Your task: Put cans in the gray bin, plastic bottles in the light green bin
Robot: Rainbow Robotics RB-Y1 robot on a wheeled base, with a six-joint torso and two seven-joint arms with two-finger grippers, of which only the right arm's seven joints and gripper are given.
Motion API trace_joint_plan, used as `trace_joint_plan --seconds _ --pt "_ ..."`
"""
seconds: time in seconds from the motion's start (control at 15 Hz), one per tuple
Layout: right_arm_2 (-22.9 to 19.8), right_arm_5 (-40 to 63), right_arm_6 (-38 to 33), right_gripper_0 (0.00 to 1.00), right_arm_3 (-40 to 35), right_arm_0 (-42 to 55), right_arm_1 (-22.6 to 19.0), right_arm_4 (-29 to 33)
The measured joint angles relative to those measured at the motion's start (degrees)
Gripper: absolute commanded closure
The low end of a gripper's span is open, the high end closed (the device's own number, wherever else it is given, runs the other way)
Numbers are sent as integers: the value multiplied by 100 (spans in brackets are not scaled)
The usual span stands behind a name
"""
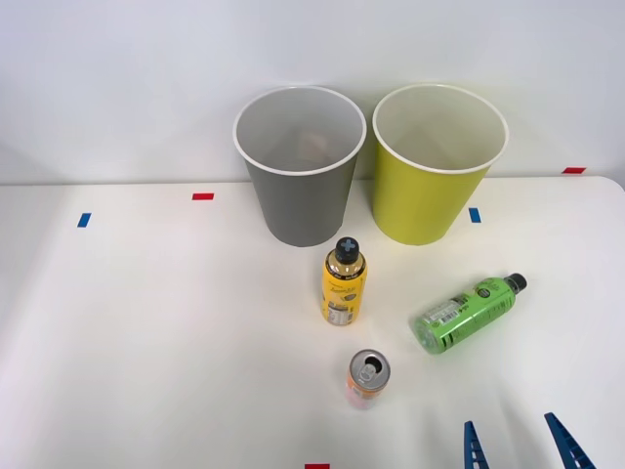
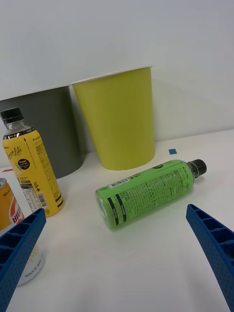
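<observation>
Nearby, yellow bottle (image 1: 344, 284) upright between can (image 1: 368, 377), gray bin (image 1: 299, 166).

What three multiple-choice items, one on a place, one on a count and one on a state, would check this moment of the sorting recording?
1. Where does the gray bin stand relative to the light green bin in the front view?
A. To its left
B. To its right
C. In front of it

2. How many bottles are on the table?
A. One
B. Two
C. Three

3. How does the green bottle sit?
A. Upright
B. Lying on its side
C. Inside a bin

Answers:
1. A, the two bins stand side by side with the gray one on the left.
2. B, the green bottle and a yellow bottle; the third container is a can.
3. B, it lies on the table ahead of the open right pincer.
</observation>
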Motion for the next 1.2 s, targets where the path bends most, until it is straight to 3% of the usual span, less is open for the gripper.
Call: trace_joint_plan --seconds 1.2 --pt "0 0 0 0 0 0 0 0"
